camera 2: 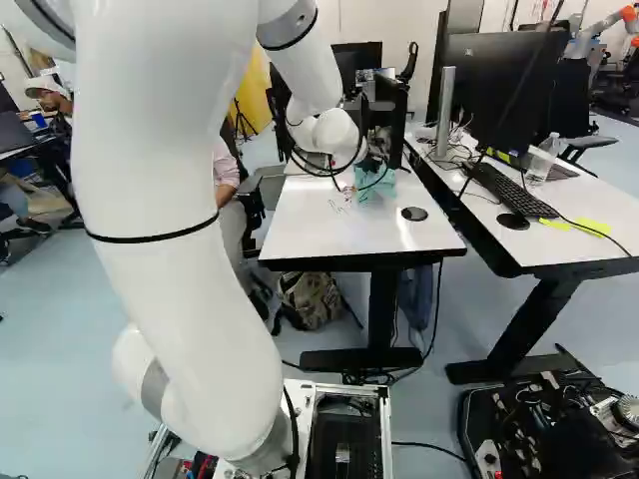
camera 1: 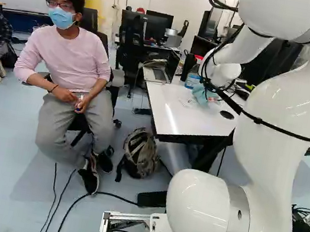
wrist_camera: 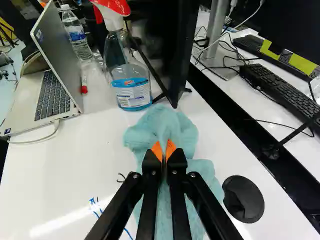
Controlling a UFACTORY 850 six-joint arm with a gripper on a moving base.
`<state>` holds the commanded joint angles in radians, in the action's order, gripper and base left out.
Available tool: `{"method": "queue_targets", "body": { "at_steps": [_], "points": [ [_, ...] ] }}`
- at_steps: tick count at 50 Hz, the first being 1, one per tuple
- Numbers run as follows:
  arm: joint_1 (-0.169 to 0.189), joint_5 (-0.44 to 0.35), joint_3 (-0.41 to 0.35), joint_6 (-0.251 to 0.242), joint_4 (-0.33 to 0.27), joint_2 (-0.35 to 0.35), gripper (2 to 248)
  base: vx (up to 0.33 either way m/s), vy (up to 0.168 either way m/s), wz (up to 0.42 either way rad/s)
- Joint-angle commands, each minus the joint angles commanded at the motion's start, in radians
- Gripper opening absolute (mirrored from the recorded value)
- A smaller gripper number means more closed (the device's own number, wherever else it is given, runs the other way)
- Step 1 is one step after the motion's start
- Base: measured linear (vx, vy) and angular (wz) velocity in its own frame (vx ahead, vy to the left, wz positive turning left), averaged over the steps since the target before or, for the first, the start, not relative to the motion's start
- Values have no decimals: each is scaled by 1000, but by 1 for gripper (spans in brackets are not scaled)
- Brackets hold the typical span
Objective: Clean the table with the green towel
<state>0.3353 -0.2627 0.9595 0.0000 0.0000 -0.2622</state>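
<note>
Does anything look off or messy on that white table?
Blue handwritten marks and a small black squiggle stand out on the white tabletop, beside the crumpled teal cloth towel pinched in the orange-padded black gripper. They look like stray ink. I see no spill.

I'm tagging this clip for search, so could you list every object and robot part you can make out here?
Towel: one, teal green, bunched on the near table, pinched by the gripper
Spray bottle: one, clear with blue-and-white label and red-and-white head, beyond the towel
Laptop: one, silver, open, on the near table
Marker: one, red-and-white, beside the laptop
Water bottles: two, clear, one per table
Pen marks: several, blue and black, beside the towel
Near table: one, white
Second table: one, white, across the gap
Keyboards: two, black, second table
Backpack: one, camouflage, floor
Arm: one, white, reaching over the near table
Gripper: one, black with orange pads, shut on the towel
</note>
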Motion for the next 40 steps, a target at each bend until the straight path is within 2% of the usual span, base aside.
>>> {"method": "queue_targets", "body": {
  "at_steps": [24, 40],
  "points": [
    [0, -54, 5, 0, 0, -55, 28, 0, 0, 0],
    [0, -56, 11, 0, 0, -92, 28, 0, 0, 0]
  ]
}}
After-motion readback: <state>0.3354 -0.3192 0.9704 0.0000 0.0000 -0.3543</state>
